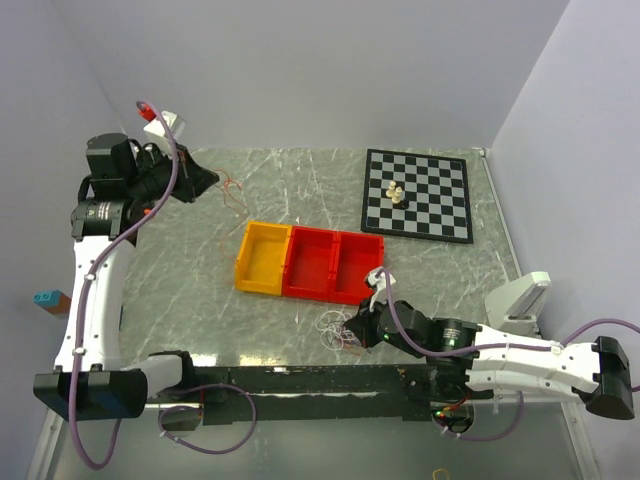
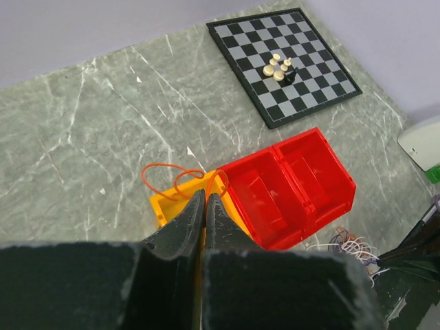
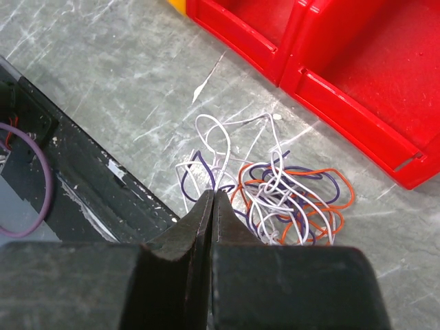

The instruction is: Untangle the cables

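Cable clump (image 3: 275, 199) sits just on the near side of the red bins (image 3: 357, 103), dead ahead of the right gripper (image 3: 212, 199). Its jaws are pressed together, and I can't tell if they pinch a strand. The left gripper (image 2: 205, 199), well off to the bins' far left, is closed, apparently on one orange-red strand (image 2: 165, 168). Right arm's nearer the clump.

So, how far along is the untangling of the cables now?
Done: one orange cable looks pulled free of the others. In hand: the left end effector is shut on it, held away from them. Left: the remaining cables, white, purple and orange, lie tangled in a clump beside the red bins; the right end effector is shut at its edge, its grip on a strand unclear.
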`<state>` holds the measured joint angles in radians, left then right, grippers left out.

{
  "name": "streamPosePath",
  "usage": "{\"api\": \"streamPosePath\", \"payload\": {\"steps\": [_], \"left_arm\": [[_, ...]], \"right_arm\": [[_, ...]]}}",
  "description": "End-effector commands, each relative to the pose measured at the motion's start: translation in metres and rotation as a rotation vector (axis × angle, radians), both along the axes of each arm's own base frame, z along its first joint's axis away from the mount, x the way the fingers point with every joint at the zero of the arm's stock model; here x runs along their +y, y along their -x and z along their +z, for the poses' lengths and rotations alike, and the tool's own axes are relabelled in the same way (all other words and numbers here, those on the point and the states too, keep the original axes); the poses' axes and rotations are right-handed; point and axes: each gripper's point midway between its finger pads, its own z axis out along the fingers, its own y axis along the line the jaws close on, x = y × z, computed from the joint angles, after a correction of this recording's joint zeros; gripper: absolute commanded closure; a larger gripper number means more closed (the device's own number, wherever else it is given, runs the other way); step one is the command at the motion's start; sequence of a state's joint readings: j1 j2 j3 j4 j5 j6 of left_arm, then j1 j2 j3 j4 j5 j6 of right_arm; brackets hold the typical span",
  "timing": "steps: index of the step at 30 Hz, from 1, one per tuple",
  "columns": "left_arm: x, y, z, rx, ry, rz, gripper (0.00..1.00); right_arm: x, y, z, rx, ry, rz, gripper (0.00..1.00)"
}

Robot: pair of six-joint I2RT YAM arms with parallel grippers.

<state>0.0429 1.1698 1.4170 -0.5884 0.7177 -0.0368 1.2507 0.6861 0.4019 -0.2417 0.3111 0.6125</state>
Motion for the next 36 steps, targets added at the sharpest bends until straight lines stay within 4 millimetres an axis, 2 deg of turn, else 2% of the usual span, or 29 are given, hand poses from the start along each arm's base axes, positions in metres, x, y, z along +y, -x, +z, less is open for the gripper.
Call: {"api": "streamPosePath", "payload": {"steps": [1,5,13,17,20,30,36], "left_arm": [[-0.005,0.0,0.025,-0.094,-0.012,-0.028,0.99],[-0.004,0.0,0.047,-0.141,-0.02,-0.025,0.99],[-0.01,0.013,0.101,-0.237,0.003,-0.054,0.99],[-0.014,0.019,0.12,-0.266,0.024,-0.074,0.99],[-0.015,0.017,0.112,-0.249,0.028,-0.081,0.99],[-0.01,-0.002,0.046,-0.14,0.008,-0.052,0.99],[-0.017,-0.003,0.026,-0.086,0.026,-0.075,0.99]], "right_arm": [[0.011,-0.003,0.027,-0.032,-0.068,0.001,1.0],[0.01,-0.003,0.026,-0.033,-0.067,0.002,1.0],[0.009,-0.002,0.024,-0.028,-0.071,0.001,1.0],[0.007,-0.002,0.022,-0.025,-0.076,-0.004,1.0],[0.006,-0.002,0.021,-0.022,-0.079,-0.008,1.0],[0.007,-0.001,0.019,-0.019,-0.089,-0.01,1.0],[0.009,-0.002,0.02,-0.02,-0.092,-0.011,1.0]]}}
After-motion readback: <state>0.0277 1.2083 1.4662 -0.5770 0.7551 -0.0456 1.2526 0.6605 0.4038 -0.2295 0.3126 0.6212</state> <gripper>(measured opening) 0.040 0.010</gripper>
